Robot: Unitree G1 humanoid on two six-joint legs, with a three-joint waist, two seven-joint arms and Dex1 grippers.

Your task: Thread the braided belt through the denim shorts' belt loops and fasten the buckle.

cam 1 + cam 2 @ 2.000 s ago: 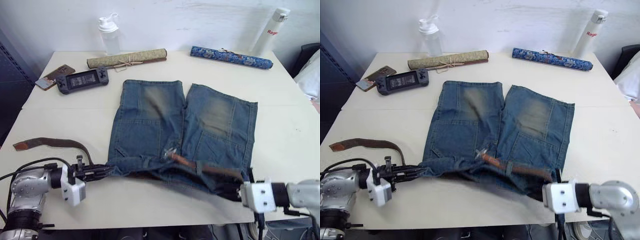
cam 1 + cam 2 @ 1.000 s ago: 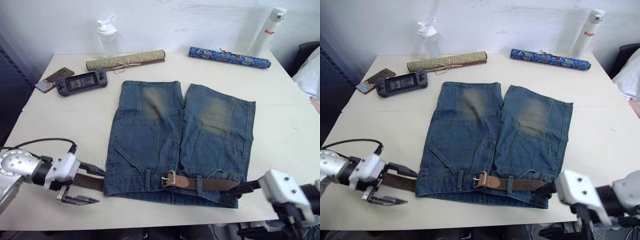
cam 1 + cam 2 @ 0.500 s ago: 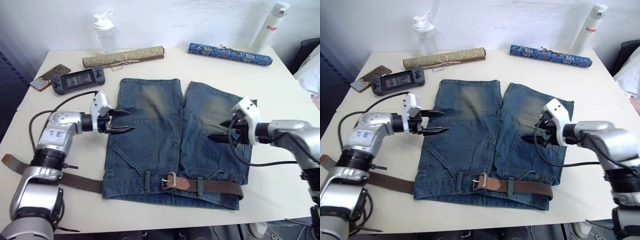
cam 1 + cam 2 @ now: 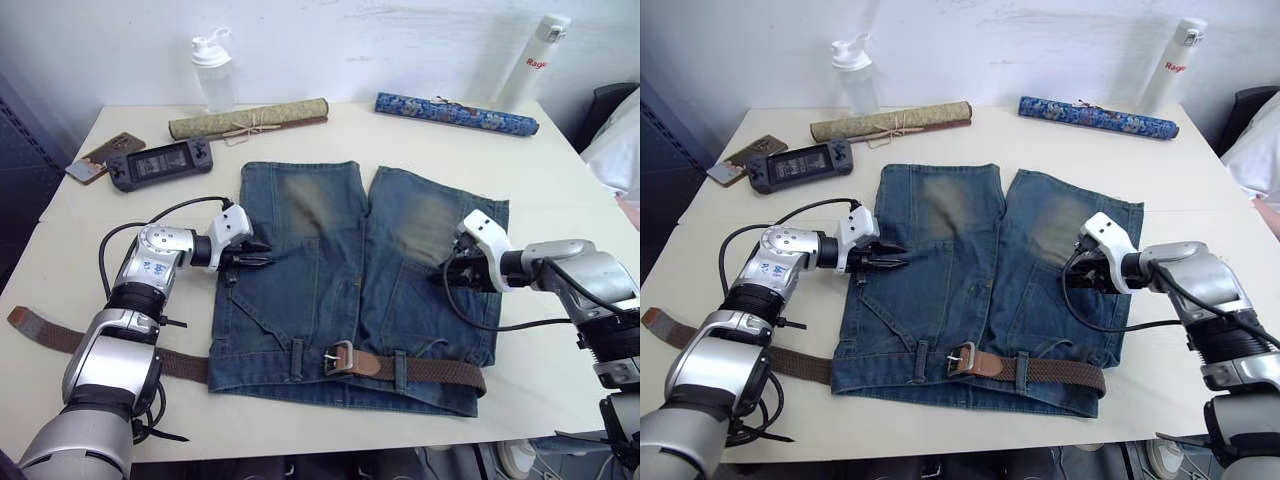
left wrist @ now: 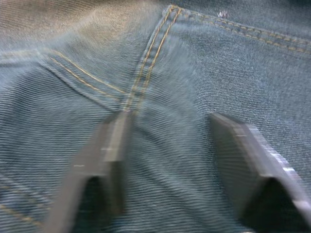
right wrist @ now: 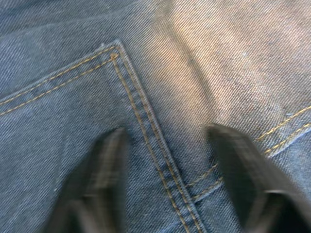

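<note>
The surface [image 4: 560,180] carries one pair of denim shorts [image 4: 350,280] with one braided belt [image 4: 440,372] and its one buckle [image 4: 337,357], and two belt loops [image 4: 296,358] can be counted along the waistband. Along the far edge stand two bottles, a clear one [image 4: 214,72] and a white one [image 4: 528,62], and lie two rolled cloth tubes, one olive [image 4: 250,119] and one blue patterned [image 4: 455,113]. Near the far left corner lie one handheld game console [image 4: 160,163] and one phone [image 4: 90,157], and two hands, the left hand [image 4: 262,254] and the right hand [image 4: 447,270], hover above the shorts.

The shorts [image 4: 355,280] were matt, faded twill denim with tan stitching, the belt [image 4: 440,370] along their waistband was dark woven braid with smooth tan leather by a shiny metal buckle [image 4: 337,358], and the table [image 4: 560,190] under them looked smooth and matt.
</note>
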